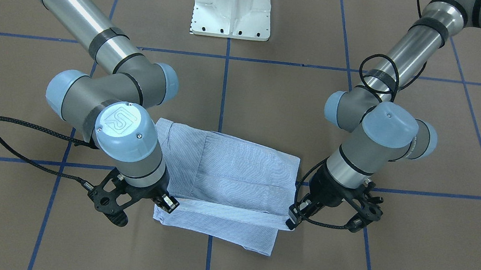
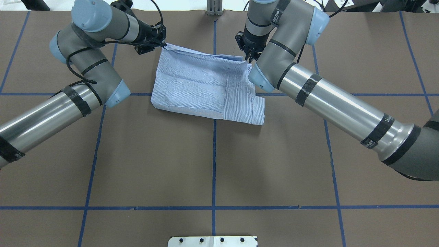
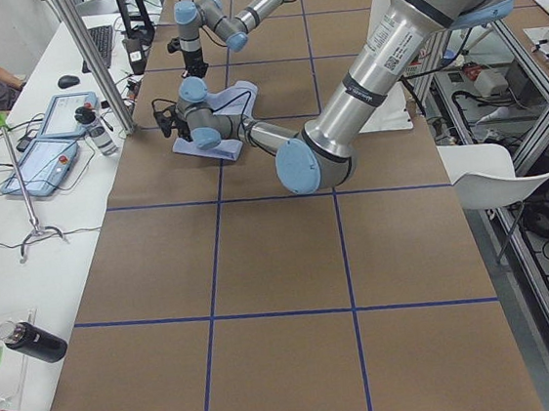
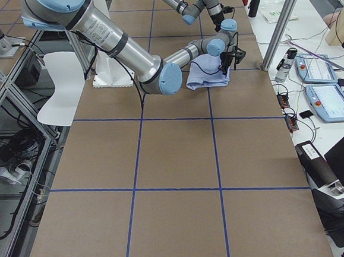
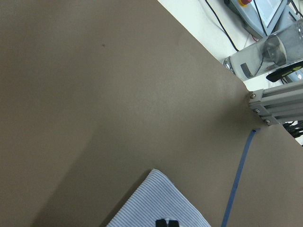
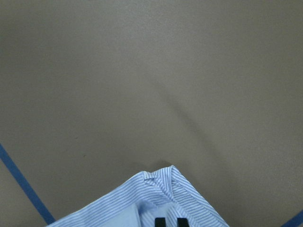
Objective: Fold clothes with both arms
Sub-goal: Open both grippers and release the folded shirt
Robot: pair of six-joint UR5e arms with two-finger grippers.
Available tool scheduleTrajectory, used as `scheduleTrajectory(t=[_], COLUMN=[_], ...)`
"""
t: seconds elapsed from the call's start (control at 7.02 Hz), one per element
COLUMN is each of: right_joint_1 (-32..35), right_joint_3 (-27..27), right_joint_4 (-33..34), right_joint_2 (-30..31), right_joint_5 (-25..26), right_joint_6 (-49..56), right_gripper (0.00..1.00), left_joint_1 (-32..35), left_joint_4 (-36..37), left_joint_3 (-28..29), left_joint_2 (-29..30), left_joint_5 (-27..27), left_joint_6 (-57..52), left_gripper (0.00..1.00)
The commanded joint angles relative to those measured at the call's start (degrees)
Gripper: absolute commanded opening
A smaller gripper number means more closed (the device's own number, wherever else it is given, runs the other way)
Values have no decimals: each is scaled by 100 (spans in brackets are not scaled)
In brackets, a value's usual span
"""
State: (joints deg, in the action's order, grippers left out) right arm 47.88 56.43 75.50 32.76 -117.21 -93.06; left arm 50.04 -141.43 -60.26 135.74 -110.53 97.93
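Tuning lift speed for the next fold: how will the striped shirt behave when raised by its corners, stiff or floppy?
Probably floppy: the shirt is thin cloth in flat layers, so it should sag between the left tool and right tool pinching its corners. Likely light. Layers may slip apart, as their edges lie uneven.

The shirt is light blue, finely white-striped. The table is brown, gridded with blue tape. The left arm and right arm are silver, grey-jointed, pale-blue-capped.
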Motion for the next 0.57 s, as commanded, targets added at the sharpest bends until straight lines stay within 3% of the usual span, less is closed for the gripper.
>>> scheduleTrajectory(t=[0.0, 0.43], right_joint_1=[-7, 89], right_joint_3=[-395, -309], right_joint_4=[-333, -325], right_joint_2=[-173, -244], right_joint_5=[5, -47], right_joint_6=[25, 34], right_gripper=[100, 100], left_joint_1=[-3, 145], left_joint_4=[-25, -25], left_joint_3=[129, -37], left_joint_2=[58, 49], left_joint_5=[49, 6], left_joint_6=[-203, -222], left_gripper=[56, 61])
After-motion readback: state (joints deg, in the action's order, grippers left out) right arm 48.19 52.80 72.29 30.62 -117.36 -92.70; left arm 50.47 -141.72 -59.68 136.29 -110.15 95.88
